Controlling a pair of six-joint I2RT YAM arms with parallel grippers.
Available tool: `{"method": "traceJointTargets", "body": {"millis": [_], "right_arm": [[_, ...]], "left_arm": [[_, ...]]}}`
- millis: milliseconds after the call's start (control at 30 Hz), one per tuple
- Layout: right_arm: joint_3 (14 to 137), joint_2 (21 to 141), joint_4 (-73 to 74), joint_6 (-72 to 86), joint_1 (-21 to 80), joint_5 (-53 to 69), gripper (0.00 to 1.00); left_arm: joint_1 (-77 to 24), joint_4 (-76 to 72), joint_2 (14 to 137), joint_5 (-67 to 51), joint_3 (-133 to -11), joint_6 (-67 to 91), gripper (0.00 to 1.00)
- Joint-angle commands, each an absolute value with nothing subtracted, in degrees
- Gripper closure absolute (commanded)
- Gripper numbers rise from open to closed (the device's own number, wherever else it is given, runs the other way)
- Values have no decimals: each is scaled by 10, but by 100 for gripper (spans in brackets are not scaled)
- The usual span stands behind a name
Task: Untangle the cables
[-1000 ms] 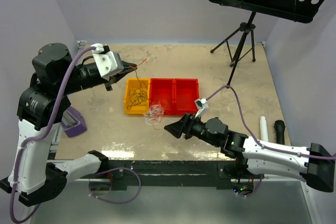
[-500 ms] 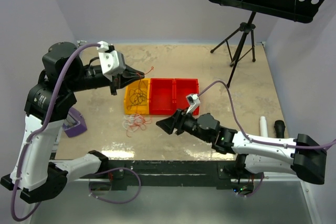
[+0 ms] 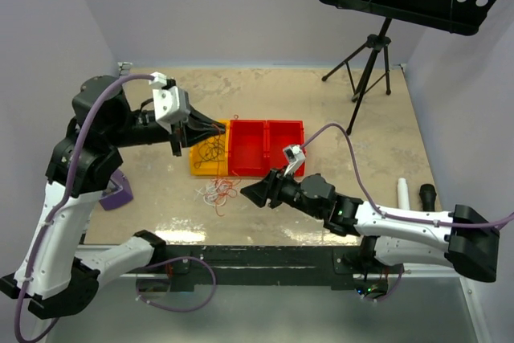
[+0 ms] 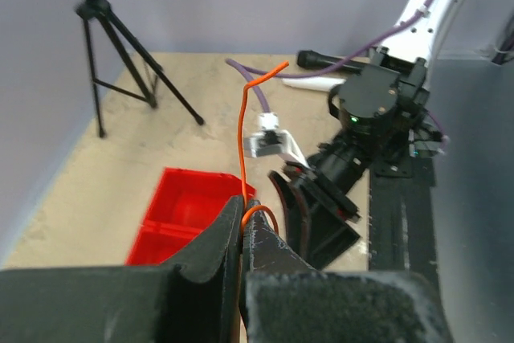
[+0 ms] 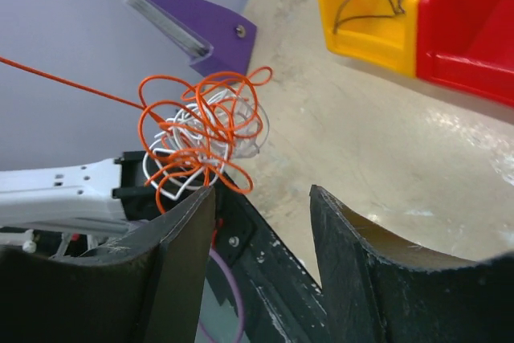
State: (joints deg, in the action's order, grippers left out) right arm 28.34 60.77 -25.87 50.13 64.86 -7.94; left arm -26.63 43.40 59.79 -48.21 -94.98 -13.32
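Note:
A tangle of orange-red and white cables (image 3: 215, 193) hangs from my left gripper in front of the yellow bin (image 3: 197, 168); it also shows in the right wrist view (image 5: 205, 130). A black cable (image 3: 211, 149) lies coiled in the yellow bin. My left gripper (image 3: 218, 128) hovers over the yellow bin, shut on an orange-red cable (image 4: 242, 134) whose free end sticks up past the jaws (image 4: 243, 218). A taut orange-red strand runs from the tangle off the left edge of the right wrist view. My right gripper (image 3: 247, 192) is open and empty, just right of the tangle (image 5: 261, 198).
Two red bins (image 3: 265, 146) adjoin the yellow one. A purple object (image 3: 112, 186) sits at the table's left edge. A tripod music stand (image 3: 369, 62) stands at the back right. A white tube (image 3: 404, 194) and a black cylinder (image 3: 428, 197) lie at the right edge.
My left gripper has come down and to the right over the yellow bin with the orange-red cable. The tangle has shifted left off the bins' front. My right gripper moved left after it.

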Motion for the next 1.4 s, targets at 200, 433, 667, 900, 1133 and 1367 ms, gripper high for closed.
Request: {"method": "traceJointTargets", "body": {"millis": [200,433,667,900,1133,1367], "right_arm": [[294,595,-191,526,650,-114,48],[275,538,-137,539,650,-131,52],[254,459,-85,547,650,-132,53],[236,425,-46,569,650,-126,48],[243,439,-6,569,650,-135,45],[241,490,-10,556,653,-129,51]], "left_arm": [[-284,324,525,-568,-693,-11,100],[-295,182,516,-535,-651,88,100],[-295,148,535,-455,-627,127,100],[-295,178,479,-317,-445,12,100],[-289,222,445,-171,-398,-89,100],[-281,257,455,-119,-416,-130,100]]}}
